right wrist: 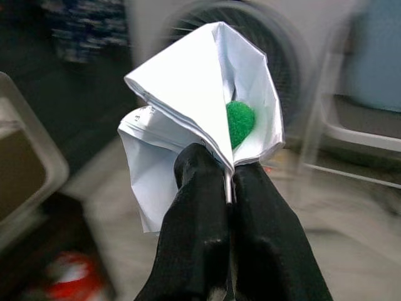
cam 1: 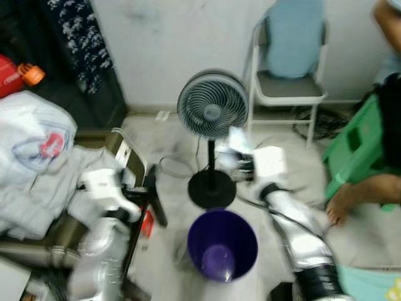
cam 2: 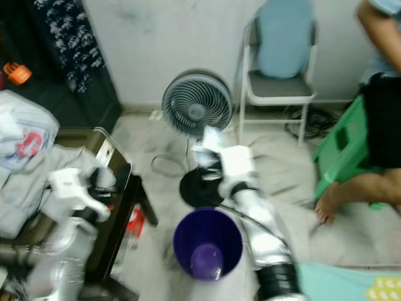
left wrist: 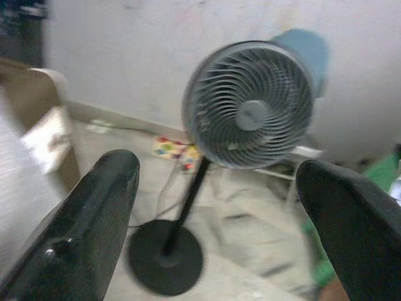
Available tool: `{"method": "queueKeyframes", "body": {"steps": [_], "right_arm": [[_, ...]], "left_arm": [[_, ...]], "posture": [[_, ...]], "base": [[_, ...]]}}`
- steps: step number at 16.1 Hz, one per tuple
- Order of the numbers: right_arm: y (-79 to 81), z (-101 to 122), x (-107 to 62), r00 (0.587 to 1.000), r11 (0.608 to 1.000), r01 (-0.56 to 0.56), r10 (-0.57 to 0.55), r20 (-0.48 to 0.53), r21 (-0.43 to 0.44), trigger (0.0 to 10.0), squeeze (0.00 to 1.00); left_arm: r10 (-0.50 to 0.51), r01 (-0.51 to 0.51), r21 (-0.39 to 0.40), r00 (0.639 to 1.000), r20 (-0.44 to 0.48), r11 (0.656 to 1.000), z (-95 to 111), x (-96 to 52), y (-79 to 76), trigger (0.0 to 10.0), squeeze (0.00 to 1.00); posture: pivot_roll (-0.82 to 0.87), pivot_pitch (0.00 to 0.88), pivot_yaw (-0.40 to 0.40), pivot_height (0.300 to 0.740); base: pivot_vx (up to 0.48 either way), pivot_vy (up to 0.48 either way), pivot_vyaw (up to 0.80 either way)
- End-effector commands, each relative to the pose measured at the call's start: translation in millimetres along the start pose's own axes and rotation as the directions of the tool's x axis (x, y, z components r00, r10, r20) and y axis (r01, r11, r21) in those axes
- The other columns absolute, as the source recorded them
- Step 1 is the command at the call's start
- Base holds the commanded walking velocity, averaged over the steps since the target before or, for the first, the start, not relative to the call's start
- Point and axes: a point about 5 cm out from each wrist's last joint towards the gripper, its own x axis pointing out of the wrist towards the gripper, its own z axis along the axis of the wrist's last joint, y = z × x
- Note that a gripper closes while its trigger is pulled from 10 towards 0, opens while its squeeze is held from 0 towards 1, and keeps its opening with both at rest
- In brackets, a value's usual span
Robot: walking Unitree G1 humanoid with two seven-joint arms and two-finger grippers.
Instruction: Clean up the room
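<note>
step: carry trash | right end effector (right wrist: 229, 188) clenched on crumpled paper (right wrist: 194, 106) | left end effector (left wrist: 219, 213) released, idle | next: move over purple bin (cam 1: 222, 244), release

We see our two silver arms, each with a white boxy wrist block. The right arm (cam 1: 301, 235) ends in a black cuff near the elbow; glossy black rounded fingers (left wrist: 81, 232) tip the left gripper (left wrist: 219, 226).

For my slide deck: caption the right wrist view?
Right gripper pinches crumpled white paper wrapping a green ball, fan blurred behind.
</note>
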Motion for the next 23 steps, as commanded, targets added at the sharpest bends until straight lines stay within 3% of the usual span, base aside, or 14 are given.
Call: {"method": "queueKeyframes", "body": {"steps": [1, 10, 14, 16, 18, 19, 20, 23], "right_arm": [[13.8, 2, 3.4, 0.999, 0.999, -0.043, 0.043, 0.009, 0.012, 10.0, 0.0], [5.1, -5, -2.0, 0.999, 1.0, -0.017, 0.016, -0.045, -0.011, 10.0, 0.0], [-1.1, -10, 0.7, 0.992, 0.997, 0.076, -0.075, -0.106, 0.005, 10.0, 0.0], [-1.7, -19, 3.6, 0.972, 0.984, 0.161, -0.145, -0.186, 0.074, 10.0, 0.0], [4.5, -24, 5.6, 0.966, 0.98, 0.167, -0.141, -0.218, 0.107, 10.0, 0.0], [21.1, -32, 11.7, 0.962, 0.987, 0.135, -0.108, -0.252, 0.092, 10.0, 0.0], [27.4, -33, 13.1, 0.966, 0.99, 0.112, -0.087, -0.243, 0.09, 10.0, 0.0], [32.2, -45, 11.1, 0.956, 0.992, 0.108, -0.085, -0.279, 0.07, 10.0, 0.0]], "left_arm": [[0.033, -0.033, 0.022, 0.999, 0.002, 0.999, 3, -3.5, 10.9, 10.0, 0.0], [0.099, -0.097, 0.056, 0.994, -0.037, 0.994, -1, -8.2, 27.5, 10.0, 0.0], [0.097, -0.094, 0.07, 0.995, -0.037, 0.993, 0, -7.5, 29.3, 10.0, 0.0], [0.079, -0.071, 0.096, 0.993, -0.087, 0.993, -5, -13.5, 31.9, 10.0, 0.0], [0.045, -0.029, 0.122, 0.991, -0.128, 0.992, -10, -19.9, 32.1, 10.0, 0.0], [-0.052, 0.102, 0.183, 0.965, -0.258, 0.978, -20, -38.4, 35.8, 10.0, 0.0], [-0.09, 0.158, 0.2, 0.945, -0.313, 0.967, -23, -45.3, 36.7, 10.0, 0.0], [-0.159, 0.255, 0.209, 0.907, -0.389, 0.944, -28, -44.0, 34.8, 10.0, 0.0]], "posture": [[-0.19, 0.022, 0.038, 0.74], [-0.19, 0.016, 0.039, 0.74], [-0.18, 0.013, 0.039, 0.74], [-0.16, 0.015, 0.04, 0.74], [-0.13, 0.024, 0.04, 0.74], [-0.11, 0.041, 0.041, 0.74], [-0.11, 0.05, 0.045, 0.74], [-0.13, 0.072, 0.066, 0.74]], "base": [[0.289, 0.281, 0.0], [0.0, 0.061, 0.0], [0.0, 0.0, 0.0], [0.0, 0.0, 0.0], [0.0, 0.0, 0.0], [0.0, 0.0, 0.0], [0.0, 0.0, 0.0], [0.0, 0.0, 0.0]]}}
